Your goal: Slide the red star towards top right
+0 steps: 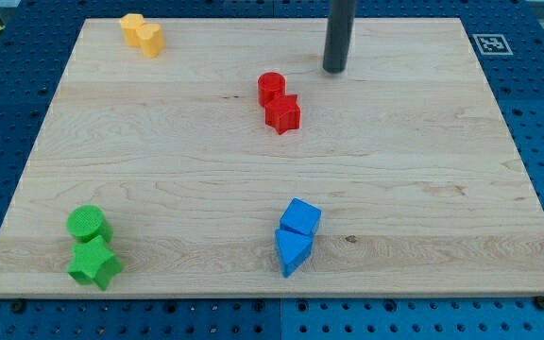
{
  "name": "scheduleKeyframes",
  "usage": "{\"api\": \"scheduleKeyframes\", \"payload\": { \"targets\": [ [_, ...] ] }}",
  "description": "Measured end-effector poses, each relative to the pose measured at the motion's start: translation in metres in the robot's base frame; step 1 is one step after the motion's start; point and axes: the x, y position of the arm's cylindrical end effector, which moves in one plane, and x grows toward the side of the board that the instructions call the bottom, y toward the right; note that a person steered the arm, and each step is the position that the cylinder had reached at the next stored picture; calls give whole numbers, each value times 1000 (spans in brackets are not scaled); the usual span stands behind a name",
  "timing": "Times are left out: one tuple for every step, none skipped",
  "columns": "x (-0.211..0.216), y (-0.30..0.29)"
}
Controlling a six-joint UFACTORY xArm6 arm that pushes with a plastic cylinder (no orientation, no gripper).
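Down at the view's bottom edge, nearest us, the green star (93, 263) sits touching the green cylinder (88, 225) at the left, and the blue triangle-like block (292, 252) sits against the blue cube (301, 217) near the middle; none of these matter for now; up the wooden board (423, 189) we go, and here's the pair that counts: the red star (282, 113) just above centre, touching the red cylinder (271, 87) on its upper left; beyond them, my tip (334, 69) is planted up and to the right of the reds, near but apart from them; no jaws on this rod, so nothing to clench or release; far off at top left, two yellow blocks (142, 34) huddle together, shapes unclear; by my reading this is the approach step, no contact yet; the tip stands on the wrong side, so the next move calls for circling round to the star's lower left without clipping the cylinder, then pushing up and right.
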Motion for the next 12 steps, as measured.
{"api": "scheduleKeyframes", "payload": {
  "targets": [
    [43,11],
    [49,11],
    [49,12],
    [52,14],
    [52,2],
    [55,0],
    [88,1],
    [117,-25],
    [121,-99],
    [104,-162],
    [85,-160],
    [85,-160]
  ]
}}
